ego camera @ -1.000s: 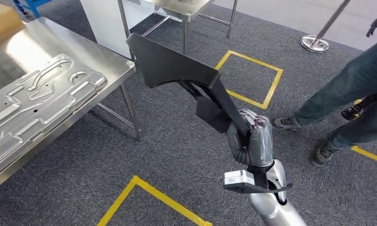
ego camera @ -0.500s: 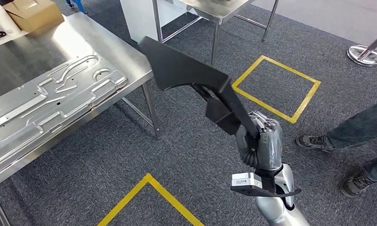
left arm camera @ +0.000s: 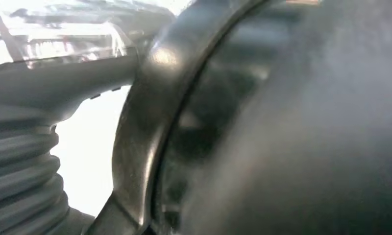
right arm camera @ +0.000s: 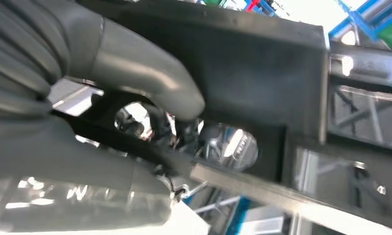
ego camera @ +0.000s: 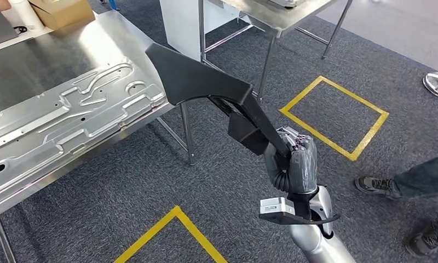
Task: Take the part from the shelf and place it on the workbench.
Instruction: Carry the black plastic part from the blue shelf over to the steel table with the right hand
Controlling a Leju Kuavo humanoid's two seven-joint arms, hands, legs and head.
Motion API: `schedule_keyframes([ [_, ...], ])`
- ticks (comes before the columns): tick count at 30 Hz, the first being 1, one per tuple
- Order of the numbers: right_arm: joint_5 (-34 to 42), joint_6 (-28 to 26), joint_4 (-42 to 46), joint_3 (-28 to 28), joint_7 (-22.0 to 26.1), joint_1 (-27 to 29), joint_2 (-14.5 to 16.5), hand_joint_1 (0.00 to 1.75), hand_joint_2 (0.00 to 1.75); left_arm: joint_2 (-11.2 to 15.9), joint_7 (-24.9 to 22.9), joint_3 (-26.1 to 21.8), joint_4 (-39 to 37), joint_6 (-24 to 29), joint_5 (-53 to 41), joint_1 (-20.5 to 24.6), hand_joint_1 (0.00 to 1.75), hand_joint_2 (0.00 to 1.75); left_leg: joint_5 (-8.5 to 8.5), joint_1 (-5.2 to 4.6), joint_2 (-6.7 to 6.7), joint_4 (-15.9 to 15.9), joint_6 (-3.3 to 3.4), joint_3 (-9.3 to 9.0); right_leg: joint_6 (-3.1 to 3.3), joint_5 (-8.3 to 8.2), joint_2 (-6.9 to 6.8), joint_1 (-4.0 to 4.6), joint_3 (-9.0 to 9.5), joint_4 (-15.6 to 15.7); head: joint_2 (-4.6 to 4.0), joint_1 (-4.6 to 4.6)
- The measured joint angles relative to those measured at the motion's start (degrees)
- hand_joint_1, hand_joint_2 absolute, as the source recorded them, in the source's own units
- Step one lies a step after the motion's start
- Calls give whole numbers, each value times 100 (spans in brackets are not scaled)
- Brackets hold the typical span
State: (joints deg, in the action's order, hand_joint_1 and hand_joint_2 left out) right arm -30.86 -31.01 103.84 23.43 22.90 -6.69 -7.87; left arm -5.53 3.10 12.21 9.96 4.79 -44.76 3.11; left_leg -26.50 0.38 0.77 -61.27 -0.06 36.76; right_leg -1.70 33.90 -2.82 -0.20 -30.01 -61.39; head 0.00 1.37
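On the left we see the steel bench (ego camera: 104, 41) with a stamped metal panel (ego camera: 69, 118) lying along its near edge. At its far corner sits a cardboard box (ego camera: 63, 11); we cannot tell what is in it. No other container is in sight.

Further right, the black part (ego camera: 197, 79) is in the air, its broad end over the bench's near corner and its narrow stem running down to our right robot hand (ego camera: 293, 161). That robot hand has its fingers wrapped around the stem, and the right wrist view shows the thumb (right arm camera: 150, 73) pressed on the part's dark frame.

We judge that we are in the carrying step: the part is off the shelf and not yet set down. The next move calls for bringing the part fully over a bare stretch of bench, beyond the panel, lowering it until it rests flat, then loosening the fingers.

Of our left robot hand (left arm camera: 22, 161) we see the ribbed cover, blurred against a dark curved surface; we cannot tell how its fingers lie.

At the far right, a person's shoes (ego camera: 376, 186) stand on the carpet.
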Motion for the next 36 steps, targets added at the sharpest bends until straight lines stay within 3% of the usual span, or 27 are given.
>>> schedule_keyframes([
  [1, 0, -2, 0, -2, -1, 1, 0, 175, 175, 0, 0, -1, 1, 0, -1, 3, 0, 175, -13, 20, -46, 10, 21, -21, -15, 112, 85, -10, -158, -285, 0, -27],
  [3, 0, -4, -2, -4, -1, 17, -2, 175, 175, 0, 0, -1, 1, 0, -2, 9, 0, 175, -48, 45, -155, 12, 50, -48, -30, 342, 170, -32, -656, -1063, 0, -100],
  [4, 0, -5, -3, -4, -3, 30, -3, 175, 175, 0, 0, -1, 1, 0, -2, 9, 0, 175, -67, 58, -223, 11, 49, -66, -40, 360, 177, -48, -875, -1337, 0, -134],
  [5, 0, -5, -3, -4, -3, 39, -4, 175, 175, 0, 0, -1, 1, 0, -2, 9, 0, 175, -89, 74, -296, 11, 38, -94, -51, 264, 180, -65, -1001, -1412, 0, -162],
  [6, 0, -5, -4, -4, -4, 42, -5, 175, 175, -1, 0, -1, 1, 0, -2, 9, 0, 175, -116, 95, -374, 10, 17, -134, -65, 53, 189, -83, -1011, -1257, 0, -184],
  [8, 0, -5, -5, -4, -3, 42, -6, 175, 175, -1, -1, -1, 0, 0, -2, 10, 0, 175, -179, 139, -515, 9, -55, -218, -113, -458, 333, -138, -801, -560, 0, -232],
  [10, 0, -7, -7, -4, -3, 42, -7, 175, 175, 1, -2, -1, -1, 0, -2, 17, 0, 175, -217, 146, -642, 5, -142, -231, -135, -640, 543, -174, -605, -31, 0, -269],
  [11, 0, -8, -9, -3, -4, 45, -8, 175, 175, 2, -3, -2, -1, 0, -3, 16, 0, 175, -216, 144, -689, 19, -180, -216, -124, -600, 602, -175, -570, 34, 0, -272],
  [13, -1, -9, -11, -2, -7, 40, -10, 175, 175, 2, -8, -3, -1, 0, -6, 6, 0, 175, -203, 149, -735, 58, -241, -215, -59, -569, 548, -171, -527, 64, 0, -248],
  [15, -9, -9, -10, -2, -5, 27, -10, 175, 175, 2, -15, -3, -2, 0, -14, 4, 0, 175, -274, 127, -514, -112, -268, -166, 29, -537, 453, -187, -450, 82, 0, -163],
  [17, -17, -9, -8, -2, -5, 28, -9, 175, 175, 2, -18, -3, -2, 0, -21, 8, 0, 175, -508, 90, -218, -748, -268, 132, 117, -476, 336, -166, -354, 91, 0, -51],
  [19, -19, -9, -8, -1, -7, 34, -9, 175, 175, 2, -17, -4, -2, 0, -22, 8, 0, 175, -697, 68, -139, -1460, -256, 545, 171, -408, 219, -125, -270, 91, 0, 7],
  [20, -20, -8, -8, -1, -7, 34, -9, 175, 175, 2, -17, -4, -2, 0, -22, 9, 0, 175, -660, 58, -133, -1587, -245, 652, 181, -373, 167, -110, -227, 91, 0, 20],
  [21, -21, -7, -8, 0, -7, 34, -9, 175, 175, 2, -18, -5, -1, 0, -23, 9, 0, 175, -519, 46, -126, -1488, -230, 647, 185, -336, 120, -99, -176, 90, 0, 31],
  [23, -24, -3, -8, 0, -7, 33, -9, 175, 175, 2, -25, -5, 0, 0, -28, 8, 0, 175, -101, 12, 0, -812, -184, 375, 170, -248, 38, -89, -64, 93, 0, 51],
  [24, -25, -2, -8, 0, -8, 30, -9, 175, 175, 2, -32, -5, 0, -4, -31, 7, 0, 175, 25, -22, 100, -466, -157, 223, 147, -202, 6, -70, -20, 89, 0, 63],
  [26, -28, 1, -8, 1, -10, 25, -9, 175, 175, 1, -45, -6, -1, -13, -37, 5, 0, 175, 57, -76, 223, -134, -93, 87, 95, -143, -62, -35, 24, 105, 0, 69],
  [28, -36, 2, -7, 3, -14, 17, -9, 175, 175, 0, -46, -9, -1, -17, -42, 4, 0, 175, 22, -79, 138, -90, -38, 94, 50, -114, -146, -17, 60, 145, 0, 58],
  [30, -43, 2, -5, 4, -15, 7, -9, 175, 175, 0, -46, -20, 2, -17, -45, 8, 0, 175, 9, -42, 27, -48, 14, 57, 5, -19, -69, -21, 38, 42, 0, 34],
  [32, -44, 2, -4, 2, -15, 7, -9, 175, 175, 0, -46, -37, 3, -17, -48, 15, 0, 175, -10, 0, -79, -21, 61, 8, -19, 217, 116, -31, -256, -509, 0, -32],
  [34, -44, 2, -4, 1, -15, 22, -10, 175, 175, 0, -46, -47, 3, -17, -50, 19, 0, 175, -36, 17, -200, -19, 85, -13, -25, 410, 179, -44, -736, -1243, 0, -116],
  [35, -44, 2, -4, 1, -16, 31, -11, 175, 175, 0, -46, -50, 3, -17, -50, 19, 0, 175, -51, 24, -270, -20, 86, -29, -28, 372, 182, -54, -911, -1422, 0, -152],
  [36, -44, 2, -4, 0, -16, 34, -11, 175, 175, -1, -46, -52, 3, -17, -50, 19, 0, 175, -71, 34, -346, -21, 80, -55, -30, 216, 186, -62, -981, -1382, 0, -179],
])
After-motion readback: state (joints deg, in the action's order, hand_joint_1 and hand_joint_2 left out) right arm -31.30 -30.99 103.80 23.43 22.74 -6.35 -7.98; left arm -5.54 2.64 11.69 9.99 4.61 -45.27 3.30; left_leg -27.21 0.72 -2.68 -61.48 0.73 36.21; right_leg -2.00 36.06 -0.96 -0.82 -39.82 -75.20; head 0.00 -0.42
